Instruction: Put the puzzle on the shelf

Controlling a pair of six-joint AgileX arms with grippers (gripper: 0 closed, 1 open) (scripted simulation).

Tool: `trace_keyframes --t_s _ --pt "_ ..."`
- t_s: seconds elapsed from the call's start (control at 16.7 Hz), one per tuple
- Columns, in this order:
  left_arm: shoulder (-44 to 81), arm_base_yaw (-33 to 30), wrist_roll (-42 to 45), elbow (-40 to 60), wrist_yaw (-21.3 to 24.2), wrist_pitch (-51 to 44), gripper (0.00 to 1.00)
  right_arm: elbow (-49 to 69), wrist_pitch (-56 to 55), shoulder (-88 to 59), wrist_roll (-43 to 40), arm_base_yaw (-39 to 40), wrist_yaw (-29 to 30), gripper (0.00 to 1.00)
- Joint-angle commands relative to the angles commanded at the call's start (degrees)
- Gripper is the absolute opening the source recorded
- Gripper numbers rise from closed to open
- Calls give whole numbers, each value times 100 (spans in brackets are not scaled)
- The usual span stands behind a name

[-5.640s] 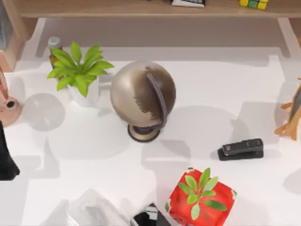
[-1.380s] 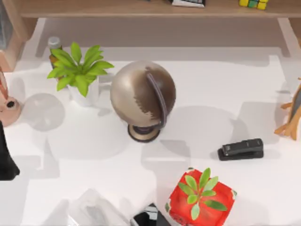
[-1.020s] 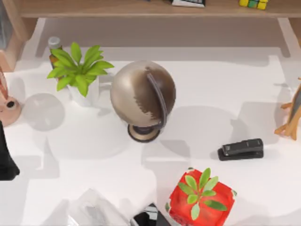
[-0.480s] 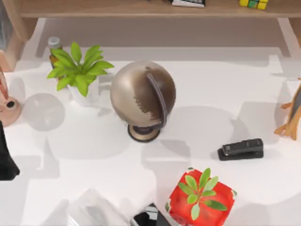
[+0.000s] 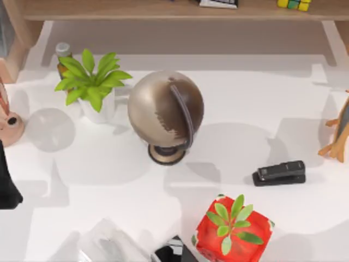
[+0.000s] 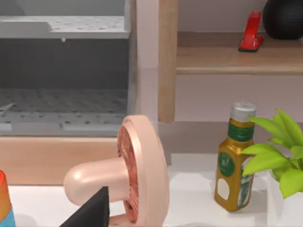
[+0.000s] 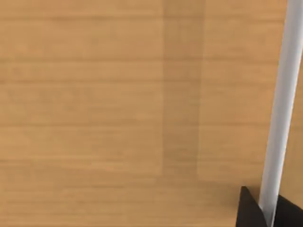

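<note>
Top view: the small tiled cube puzzle (image 5: 294, 4), yellow and green faces showing, sits on the long light-brown wooden shelf (image 5: 136, 10) near its right end, close to the straight front edge and partly cut by the frame's upper border. A dark flat item (image 5: 218, 3) lies on the same board, well apart to the left. On the white tabletop (image 5: 256, 103) a brown globe on a round stand (image 5: 166, 112) occupies the centre, with a leafy green plant in a white pot (image 5: 92, 84) just to its left. A black stapler (image 5: 279, 172) lies right of centre, a red cube-shaped plant pot (image 5: 233, 229) stands near the front edge, and open surface remains between globe and stapler. The black left arm (image 5: 7, 183) stands at the left border. Left wrist view: a pink desk fan stands close by, a gold bottle with a green label (image 6: 233, 170) stands beyond, and a red object (image 6: 251, 32) rests on a wooden ledge; whether the left gripper is holding or spread cannot be told. Right wrist view: plain wood grain, a pale upright bar (image 7: 280, 113), and a dark tip of the right gripper (image 7: 258, 210); its finger spread cannot be told.
</note>
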State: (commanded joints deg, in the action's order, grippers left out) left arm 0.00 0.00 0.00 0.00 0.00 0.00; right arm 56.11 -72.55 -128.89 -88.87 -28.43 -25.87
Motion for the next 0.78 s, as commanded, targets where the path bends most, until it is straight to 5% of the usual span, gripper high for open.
trace_keyframes --t_s 0.78 --pt "0 0 0 0 0 0 100 1016 558 -461 -6 228 235 0"
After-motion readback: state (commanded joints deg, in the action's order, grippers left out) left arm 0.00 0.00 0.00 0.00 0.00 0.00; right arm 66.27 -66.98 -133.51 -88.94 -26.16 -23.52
